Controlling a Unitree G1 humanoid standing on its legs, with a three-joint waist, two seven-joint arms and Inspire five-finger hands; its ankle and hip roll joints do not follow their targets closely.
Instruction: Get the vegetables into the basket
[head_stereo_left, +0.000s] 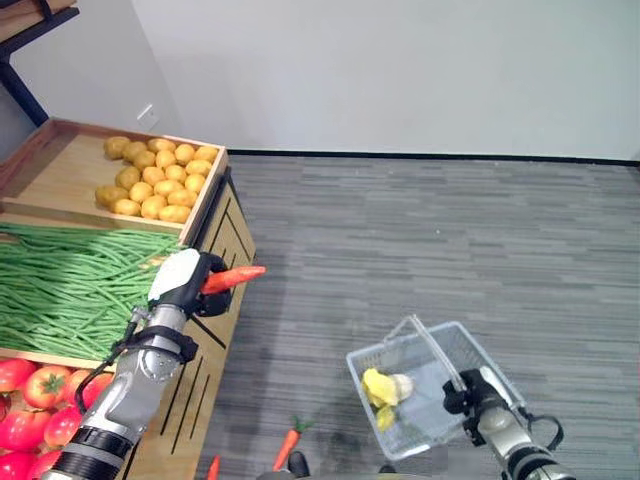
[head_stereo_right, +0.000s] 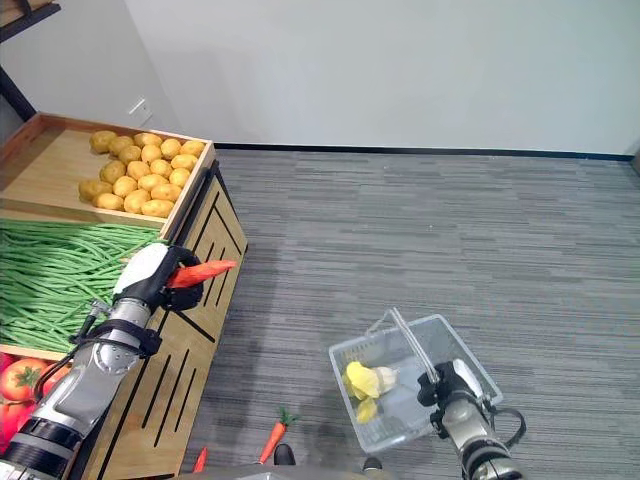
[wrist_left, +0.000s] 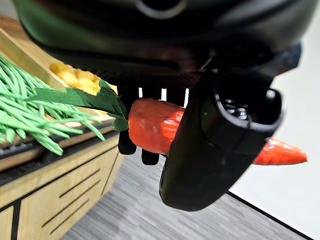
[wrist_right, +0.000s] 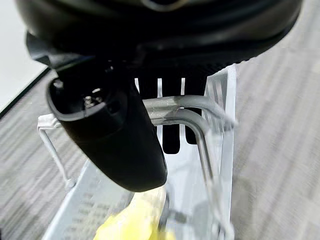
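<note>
My left hand (head_stereo_left: 190, 283) is shut on an orange carrot (head_stereo_left: 235, 277) with green leaves, held at the front edge of the wooden produce stand (head_stereo_left: 215, 265); in the left wrist view the thumb (wrist_left: 215, 150) wraps over the carrot (wrist_left: 150, 125). My right hand (head_stereo_left: 470, 395) is shut on the handles (wrist_right: 185, 107) of a clear plastic basket (head_stereo_left: 375, 350) hanging above the floor at the lower right. A yellow vegetable (head_stereo_left: 380, 388) lies inside the basket. Two more carrots (head_stereo_left: 287, 447) lie on the floor between stand and basket.
The stand holds potatoes (head_stereo_left: 155, 178) in a far crate, green beans (head_stereo_left: 70, 280) in the middle and tomatoes (head_stereo_left: 30, 400) nearest me. Grey carpet (head_stereo_left: 430, 240) stretches to the white wall behind.
</note>
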